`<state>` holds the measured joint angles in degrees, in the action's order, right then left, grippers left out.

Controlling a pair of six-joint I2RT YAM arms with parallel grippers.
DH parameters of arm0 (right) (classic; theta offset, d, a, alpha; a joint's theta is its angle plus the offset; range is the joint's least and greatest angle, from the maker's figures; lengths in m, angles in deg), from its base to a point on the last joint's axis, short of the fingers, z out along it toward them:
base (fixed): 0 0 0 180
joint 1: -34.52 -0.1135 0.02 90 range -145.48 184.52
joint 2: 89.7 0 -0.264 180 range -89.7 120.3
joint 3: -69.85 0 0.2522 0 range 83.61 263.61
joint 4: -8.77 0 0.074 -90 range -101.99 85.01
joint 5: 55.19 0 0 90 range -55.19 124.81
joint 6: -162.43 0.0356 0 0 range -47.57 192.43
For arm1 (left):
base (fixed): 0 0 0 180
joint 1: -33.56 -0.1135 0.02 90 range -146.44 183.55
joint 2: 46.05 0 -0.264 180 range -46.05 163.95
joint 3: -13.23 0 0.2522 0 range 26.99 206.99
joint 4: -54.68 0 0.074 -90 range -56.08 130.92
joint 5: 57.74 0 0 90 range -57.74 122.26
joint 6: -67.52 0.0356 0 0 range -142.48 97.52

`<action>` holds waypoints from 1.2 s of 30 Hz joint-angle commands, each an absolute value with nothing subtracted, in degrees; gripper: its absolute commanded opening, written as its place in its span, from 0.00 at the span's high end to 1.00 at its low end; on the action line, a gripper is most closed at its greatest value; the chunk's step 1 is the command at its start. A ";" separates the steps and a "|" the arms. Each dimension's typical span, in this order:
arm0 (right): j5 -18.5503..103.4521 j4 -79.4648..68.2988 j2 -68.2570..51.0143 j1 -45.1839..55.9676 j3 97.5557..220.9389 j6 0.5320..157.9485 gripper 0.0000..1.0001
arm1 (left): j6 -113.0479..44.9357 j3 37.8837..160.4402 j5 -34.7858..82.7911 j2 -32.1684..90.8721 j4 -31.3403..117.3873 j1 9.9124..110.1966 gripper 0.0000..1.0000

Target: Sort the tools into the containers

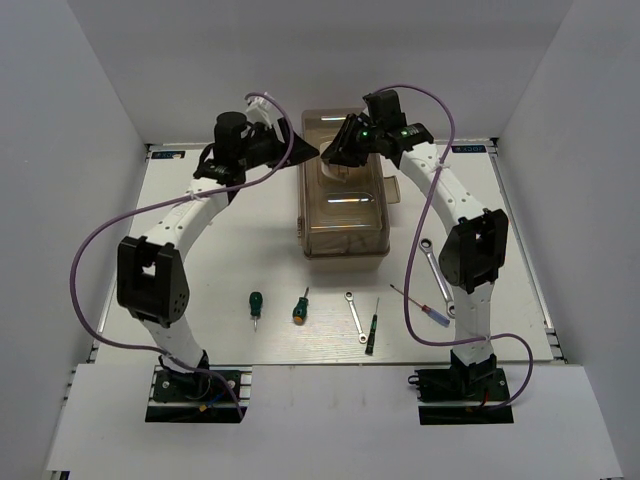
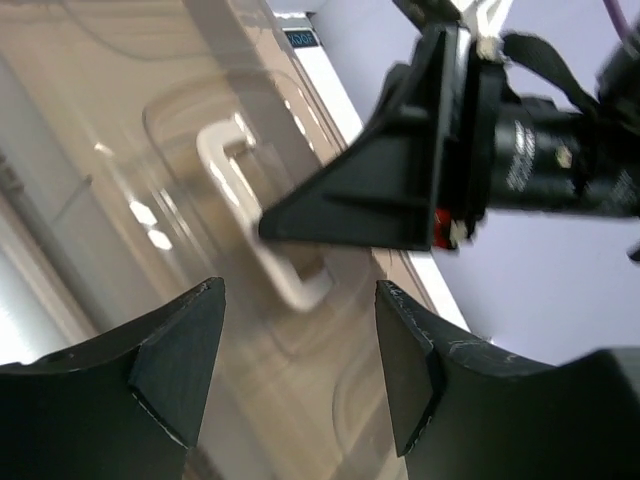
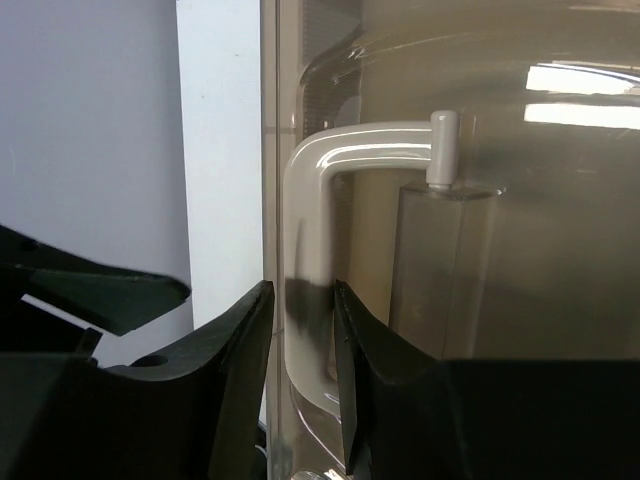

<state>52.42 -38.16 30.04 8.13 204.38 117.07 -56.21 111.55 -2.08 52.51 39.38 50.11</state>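
The toolbox (image 1: 345, 215), with a translucent brown lid, stands closed at the table's middle back. My right gripper (image 1: 335, 158) (image 3: 302, 290) is over the lid with its jaws closing around the white lid handle (image 3: 310, 170). My left gripper (image 1: 308, 150) (image 2: 300, 288) is open and empty above the lid's left side, close to the handle (image 2: 225, 150). On the table in front lie two green-handled screwdrivers (image 1: 256, 303) (image 1: 300, 306), a wrench (image 1: 355, 316), a black precision screwdriver (image 1: 372, 328), a red-and-blue one (image 1: 425, 305) and a second wrench (image 1: 432, 262). The beige trays are hidden.
White walls close in the table on the left, back and right. Purple cables loop from both arms. The right arm's elbow (image 1: 475, 250) hangs over the second wrench's area.
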 commanded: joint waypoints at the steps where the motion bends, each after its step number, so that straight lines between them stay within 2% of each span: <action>1: 55.29 -33.29 29.57 7.97 207.19 118.74 0.64 | -57.37 116.02 0.97 54.57 39.16 51.83 0.29; 5: 55.90 -32.94 29.48 8.24 206.40 119.18 0.65 | -58.78 118.75 4.67 57.04 37.32 52.36 0.30; 11: 56.61 -32.32 29.04 8.68 205.78 119.62 0.65 | -61.85 124.19 8.70 60.46 34.16 52.36 0.40; 19: 57.13 -31.88 29.13 9.47 205.43 119.89 0.66 | -62.38 126.74 10.12 62.92 32.58 52.89 0.40; 25: 57.93 -31.27 29.39 9.56 205.25 120.15 0.68 | -61.15 134.56 5.21 68.37 26.42 52.89 0.40; 36: 58.98 -30.83 29.04 10.17 204.73 120.59 0.69 | -60.09 138.88 1.41 72.60 21.33 52.89 0.39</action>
<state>56.66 -37.35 30.04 10.03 204.12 118.95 -61.26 136.88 3.49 72.05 24.89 52.56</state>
